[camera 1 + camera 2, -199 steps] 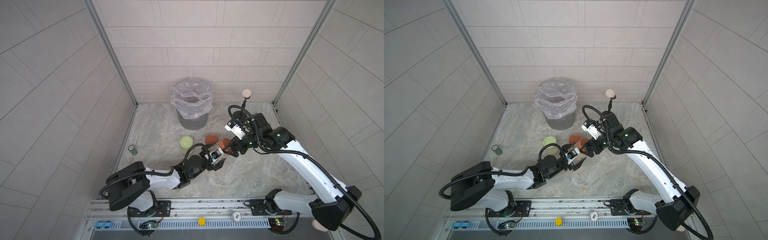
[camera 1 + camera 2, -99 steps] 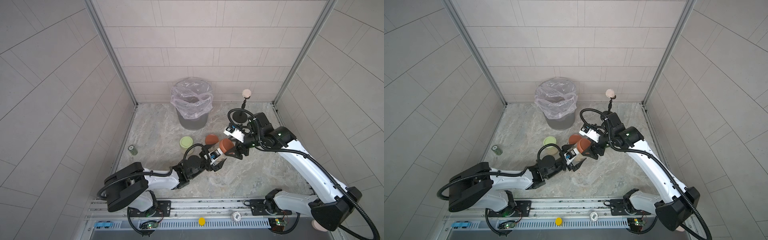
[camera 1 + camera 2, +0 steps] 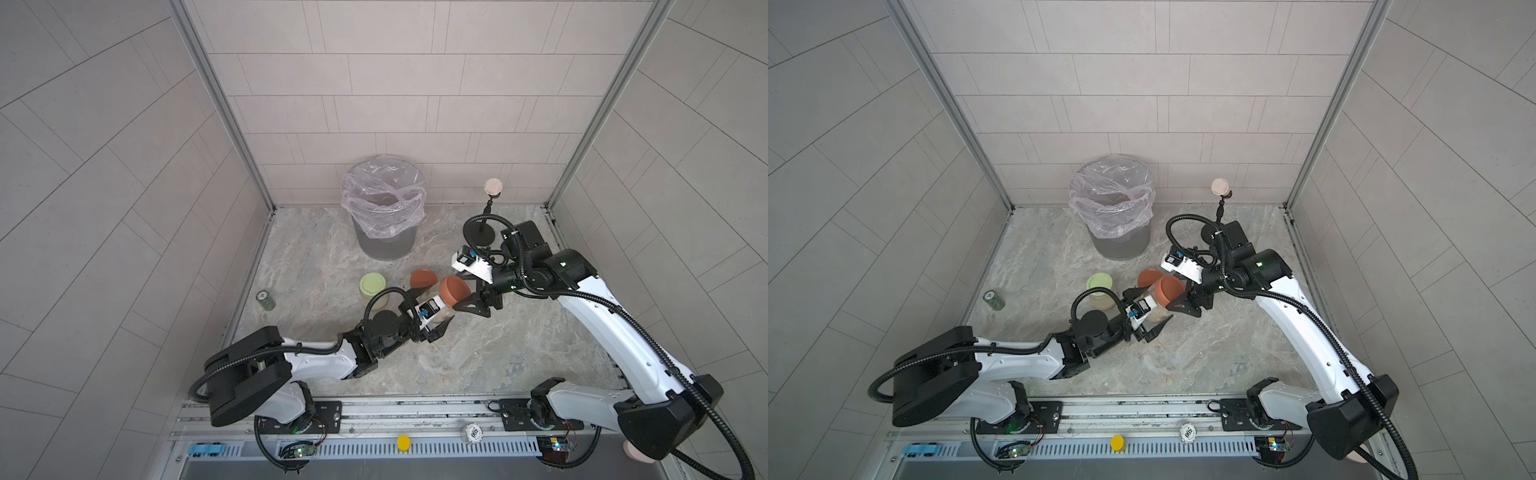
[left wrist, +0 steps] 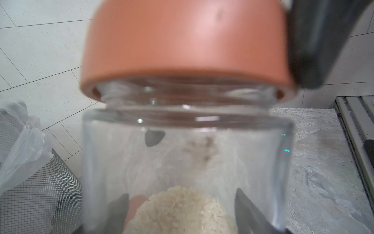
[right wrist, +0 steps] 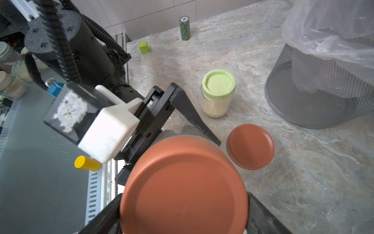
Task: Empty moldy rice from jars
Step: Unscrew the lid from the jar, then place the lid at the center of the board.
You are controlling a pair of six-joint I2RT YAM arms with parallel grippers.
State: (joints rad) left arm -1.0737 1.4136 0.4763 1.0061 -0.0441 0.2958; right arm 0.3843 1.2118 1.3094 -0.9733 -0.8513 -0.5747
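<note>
My left gripper point(image 3: 432, 321) point(image 3: 1148, 319) is shut on a clear glass jar point(image 4: 182, 141), held tilted above the floor. Moldy rice point(image 4: 182, 210) lies pale in its bottom. My right gripper point(image 3: 458, 291) point(image 5: 183, 220) is shut on this jar's rust-red lid point(image 5: 183, 186) point(image 3: 1169, 289). The lid sits over the neck, and glass threads show under its rim. Two more jars stand just behind: one with a rust-red lid point(image 3: 422, 278) point(image 5: 250, 146), one with a pale green lid point(image 3: 372, 286) point(image 5: 218, 85) and rice inside.
A grey mesh bin point(image 3: 384, 216) point(image 5: 323, 81) with a clear liner stands at the back. A small dark green can point(image 3: 265, 300) stands by the left wall. A black stand with a pale knob point(image 3: 493, 187) rises behind the right arm.
My right wrist has turned a little around the lid while gripping it, and the lid now shows more fully. The left gripper and the jar have stayed about where they were.
</note>
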